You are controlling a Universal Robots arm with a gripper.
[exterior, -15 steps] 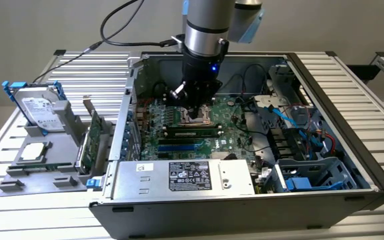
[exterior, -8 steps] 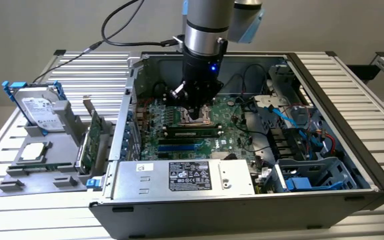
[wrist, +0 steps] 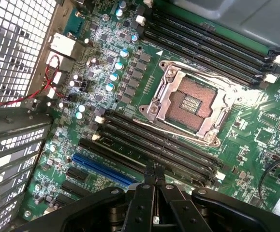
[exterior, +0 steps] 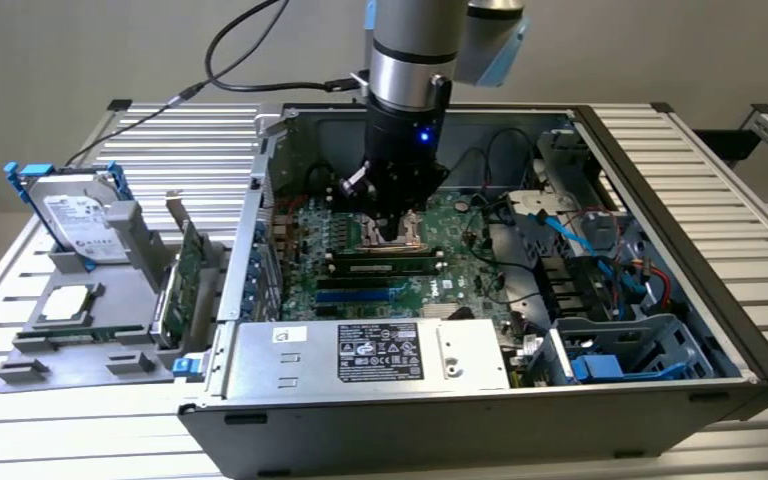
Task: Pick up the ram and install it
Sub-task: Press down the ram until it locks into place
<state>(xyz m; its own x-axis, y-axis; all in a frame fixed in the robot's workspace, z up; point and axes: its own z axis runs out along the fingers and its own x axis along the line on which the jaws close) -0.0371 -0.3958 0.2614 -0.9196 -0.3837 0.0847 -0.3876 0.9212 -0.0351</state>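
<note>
Slatted aluminium desk (exterior: pixel 704 170) carries an open computer case (exterior: pixel 651 390) lying on its side, with the green motherboard (exterior: pixel 418 255) exposed inside. At the near edge of the case sits the silver power supply (exterior: pixel 371 352) with a printed label. To the exterior view's left of the case stands a grey holder (exterior: pixel 84 330) carrying a hard drive (exterior: pixel 77 222) upright in a blue frame, and a green expansion card (exterior: pixel 191 262) stands on edge just beside the case wall.

The arm reaches down into the case. Gripper (exterior: pixel 391 222) hangs low over the CPU socket (wrist: pixel 193 104) area, near the board. In the wrist view the black fingers (wrist: pixel 147 193) are pressed together, tips meeting, with nothing between them.

The ram (exterior: pixel 387 267) is a long green stick with dark chips, seated in a memory slot (wrist: pixel 144 140) just on the power-supply side of the socket and just beside the gripper tip. Whether it is fully latched cannot be determined. A blue expansion slot (wrist: pixel 101 169) runs parallel to the black slots. Blue cables (exterior: pixel 578 235) and a blue drive cage (exterior: pixel 618 350) occupy the case on the exterior view's right.
</note>
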